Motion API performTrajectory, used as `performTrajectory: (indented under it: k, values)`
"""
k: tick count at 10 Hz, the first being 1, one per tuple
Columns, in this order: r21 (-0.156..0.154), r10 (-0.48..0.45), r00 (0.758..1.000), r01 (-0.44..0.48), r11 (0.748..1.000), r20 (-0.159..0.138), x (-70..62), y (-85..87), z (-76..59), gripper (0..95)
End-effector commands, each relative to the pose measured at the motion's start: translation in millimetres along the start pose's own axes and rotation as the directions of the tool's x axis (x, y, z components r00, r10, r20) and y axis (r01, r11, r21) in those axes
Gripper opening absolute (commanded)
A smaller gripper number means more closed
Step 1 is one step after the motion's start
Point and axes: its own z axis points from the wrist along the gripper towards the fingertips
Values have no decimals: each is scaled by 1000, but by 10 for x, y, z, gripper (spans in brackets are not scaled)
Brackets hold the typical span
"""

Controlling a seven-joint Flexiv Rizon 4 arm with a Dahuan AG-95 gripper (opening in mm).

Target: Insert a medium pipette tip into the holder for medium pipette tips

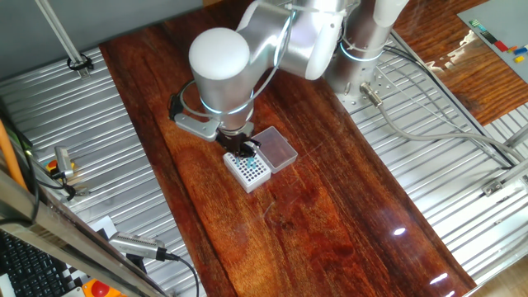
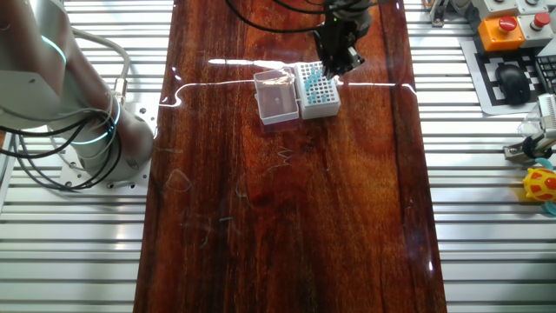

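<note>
The holder for medium pipette tips (image 1: 249, 171) is a small white square box with a hole grid and a few teal-blue tips in it. Its clear lid (image 1: 275, 148) lies open beside it. It also shows in the other fixed view (image 2: 320, 94), with its lid (image 2: 276, 97) to the left. My gripper (image 1: 245, 151) hangs right over the box's far edge, its dark fingers (image 2: 340, 57) close together just above the grid. The medium pipette tip is too small to make out; I cannot tell if it is between the fingers.
The box stands on a dark wooden board (image 1: 313, 223) laid over ribbed metal tables (image 1: 74, 124). The arm's base (image 2: 87, 130) and cables are at one side. A keyboard, a mouse and an emergency stop button (image 2: 504, 26) lie beyond the board.
</note>
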Motion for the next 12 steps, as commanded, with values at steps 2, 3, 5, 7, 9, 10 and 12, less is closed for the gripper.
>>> performTrajectory:
  k: [2, 3, 5, 7, 9, 10, 12]
  values:
    - [-8, 0, 1000, 0, 1000, 17, 4, -4, 3, 380]
    - [-7, -3, 1000, 3, 1000, 19, 5, -4, 3, 380]
    - [-5, -2, 1000, 2, 1000, 20, 21, -14, 6, 380]
    - [-1, -16, 1000, 16, 1000, 26, 74, -72, 32, 380]
    - [0, -31, 999, 31, 1000, 27, 209, -198, 56, 190]
    - [-7, -51, 998, 51, 999, 32, 209, -198, 56, 190]
    - [-34, -44, 998, 46, 998, 52, 209, -198, 56, 380]
